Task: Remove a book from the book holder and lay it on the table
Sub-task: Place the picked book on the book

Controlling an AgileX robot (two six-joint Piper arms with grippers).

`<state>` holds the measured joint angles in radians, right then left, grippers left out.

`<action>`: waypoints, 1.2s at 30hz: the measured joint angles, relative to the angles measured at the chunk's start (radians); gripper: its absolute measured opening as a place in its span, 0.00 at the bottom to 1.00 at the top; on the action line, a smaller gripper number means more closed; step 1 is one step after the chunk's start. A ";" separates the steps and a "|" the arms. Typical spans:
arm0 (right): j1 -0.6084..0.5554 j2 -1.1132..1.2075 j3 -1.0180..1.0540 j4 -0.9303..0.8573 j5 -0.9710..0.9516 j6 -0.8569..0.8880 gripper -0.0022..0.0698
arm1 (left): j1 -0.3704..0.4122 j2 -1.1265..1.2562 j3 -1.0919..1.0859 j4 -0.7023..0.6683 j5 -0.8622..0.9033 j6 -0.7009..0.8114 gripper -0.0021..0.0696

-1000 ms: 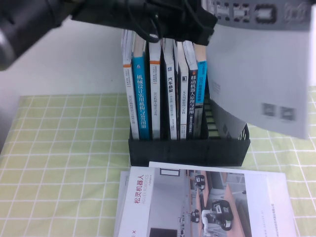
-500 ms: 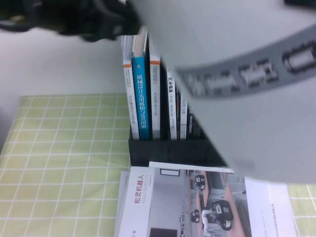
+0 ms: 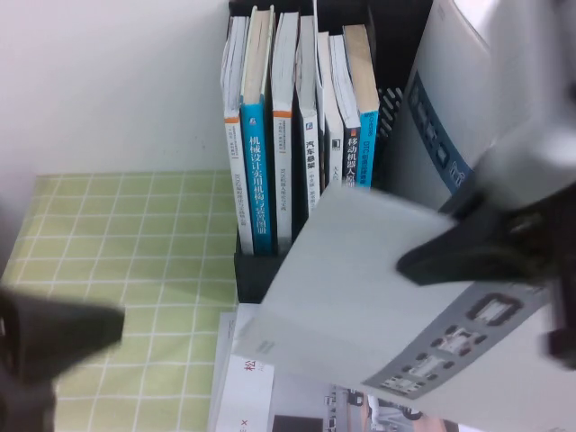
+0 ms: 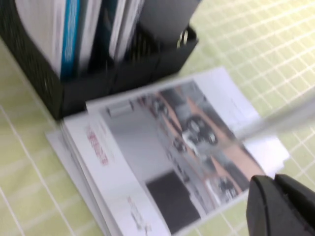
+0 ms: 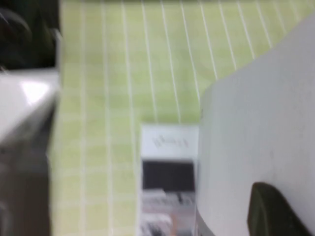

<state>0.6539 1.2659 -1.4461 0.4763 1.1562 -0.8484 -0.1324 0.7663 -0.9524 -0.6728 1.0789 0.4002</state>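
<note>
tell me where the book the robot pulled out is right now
In the high view the book hangs in the air on the right, gripped by the shut right gripper, in front of the book holder and over the booklets lying on the table.

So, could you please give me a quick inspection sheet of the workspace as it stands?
Surface: table, yellow-green grid cloth.
Job's things: book out of the book holder, grey cover with dark band up, in the air over the table.
Clutter: upright books in the holder; white booklets lying in front of it.
Grippers: right claw shut on the book; left claw low at the left, above the bare cloth.
Cables: nothing seen.
Surroundings: white wall.
</note>
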 joint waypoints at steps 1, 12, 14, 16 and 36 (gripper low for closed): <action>0.034 0.021 0.000 -0.064 -0.012 0.043 0.05 | 0.002 -0.025 0.047 0.000 -0.002 -0.012 0.03; 0.300 0.345 0.000 -0.764 -0.220 0.439 0.05 | 0.002 -0.234 0.280 0.000 -0.017 -0.097 0.03; 0.328 0.399 0.000 -0.823 -0.277 0.482 0.05 | 0.002 -0.249 0.280 0.000 -0.014 -0.098 0.03; 0.358 0.463 0.000 -0.881 -0.299 0.509 0.05 | 0.002 -0.259 0.280 0.000 -0.003 -0.099 0.03; 0.433 0.697 -0.004 -0.662 -0.149 0.572 0.68 | 0.002 -0.270 0.284 0.043 0.020 -0.105 0.03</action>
<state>1.0865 1.9628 -1.4500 -0.1855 1.0070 -0.2763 -0.1309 0.4959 -0.6682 -0.6293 1.0991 0.2948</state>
